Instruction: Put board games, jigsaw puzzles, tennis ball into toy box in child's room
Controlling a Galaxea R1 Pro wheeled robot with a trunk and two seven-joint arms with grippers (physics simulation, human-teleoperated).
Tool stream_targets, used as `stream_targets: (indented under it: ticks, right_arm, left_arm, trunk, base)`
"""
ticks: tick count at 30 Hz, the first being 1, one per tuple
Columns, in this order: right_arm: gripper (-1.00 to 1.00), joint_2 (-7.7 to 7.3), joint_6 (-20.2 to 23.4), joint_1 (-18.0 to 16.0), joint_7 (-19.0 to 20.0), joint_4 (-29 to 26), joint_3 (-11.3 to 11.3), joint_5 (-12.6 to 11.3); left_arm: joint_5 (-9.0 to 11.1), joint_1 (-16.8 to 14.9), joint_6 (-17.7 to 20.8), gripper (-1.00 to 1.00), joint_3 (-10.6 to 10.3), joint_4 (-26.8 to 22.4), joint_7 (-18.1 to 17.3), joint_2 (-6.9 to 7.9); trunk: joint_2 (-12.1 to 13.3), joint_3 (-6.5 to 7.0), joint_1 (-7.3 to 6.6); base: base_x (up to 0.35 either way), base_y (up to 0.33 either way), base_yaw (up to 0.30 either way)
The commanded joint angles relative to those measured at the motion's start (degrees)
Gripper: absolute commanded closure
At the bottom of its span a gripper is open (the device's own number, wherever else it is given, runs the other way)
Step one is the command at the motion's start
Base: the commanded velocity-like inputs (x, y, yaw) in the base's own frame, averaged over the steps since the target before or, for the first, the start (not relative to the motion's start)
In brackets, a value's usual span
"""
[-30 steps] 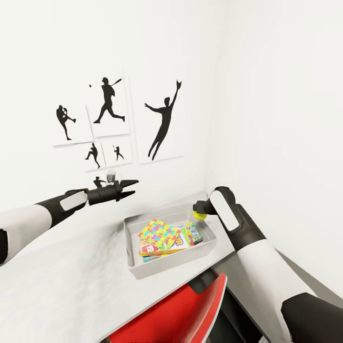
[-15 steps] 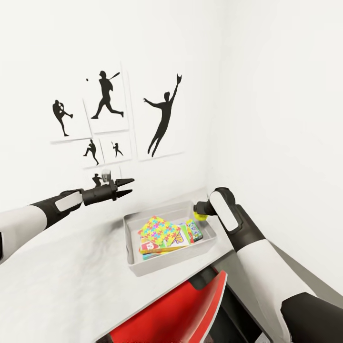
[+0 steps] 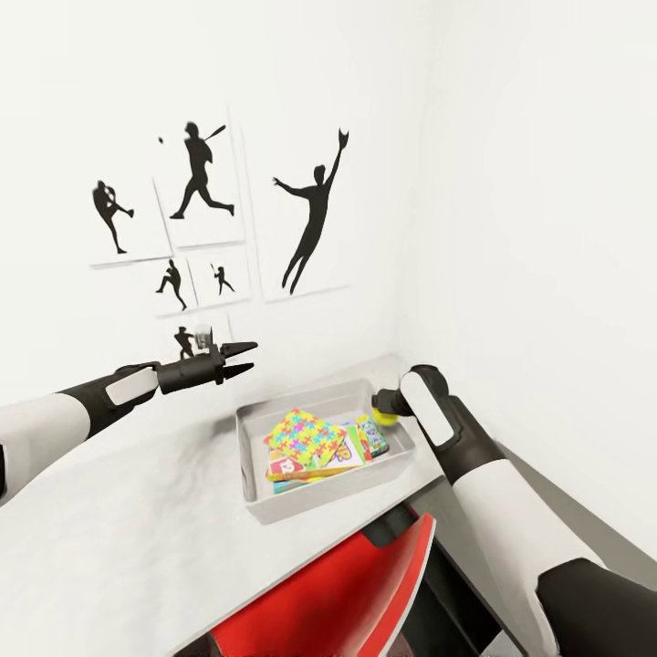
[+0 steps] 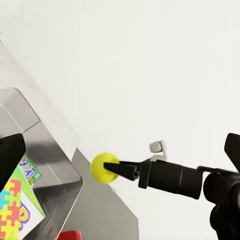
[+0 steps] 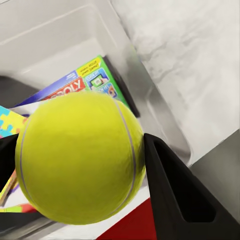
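Head view, nearest the camera: a red chair back (image 3: pixel 356 598) stands just under the front edge of the table (image 3: pixel 109 520). On the white tabletop sits the toy box (image 3: pixel 321 488), a grey tray holding the stacked board games (image 3: pixel 372 436) with a jigsaw puzzle (image 3: pixel 304 432) lying on top. The right gripper (image 3: pixel 385 410) hangs over the tray's far right corner, its jaws pinched on the tennis ball (image 3: pixel 388 419), which is in the air above the rim and not touching the games. Right wrist view has the ball (image 5: pixel 80 157) held between the dark fingers (image 5: pixel 175 185) with the tray's contents below. The left gripper (image 3: pixel 239 358) is raised above the table to the left of the tray, jaws parted and holding nothing. Behind, athlete silhouette pictures (image 3: pixel 315 219) hang on the white wall
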Motion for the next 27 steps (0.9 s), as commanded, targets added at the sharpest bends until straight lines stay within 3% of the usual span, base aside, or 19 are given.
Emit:
stream_targets:
  ticks: [1, 14, 27]
  right_arm:
    - [1.0, 0.01, -0.1, -0.1, -0.8, 0.2, 0.1, -0.7]
    - [1.0, -0.14, -0.2, -0.1, -0.7, 0.5, 0.0, -0.7]
    - [1.0, -0.14, -0.3, -0.2, -0.7, 0.3, -0.1, -0.6]
  left_arm:
    - [0.6, -0.1, 0.5, -1.0, -0.4, -0.1, -0.1, 0.03]
    - [0.5, -0.1, 0.5, -1.0, -0.5, -0.1, -0.1, 0.03]
    - [0.5, -0.1, 0.5, -1.0, -0.4, -0.1, -0.1, 0.12]
  trunk:
    - [-0.1, -0.23, 0.04]
    - [-0.1, -1.41, 0.04]
    - [-0.1, -1.56, 0.04]
  base:
    - [0.0, 0.0, 0.0]
    - [0.0, 0.0, 0.0]
    - [0.0, 0.0, 0.0]
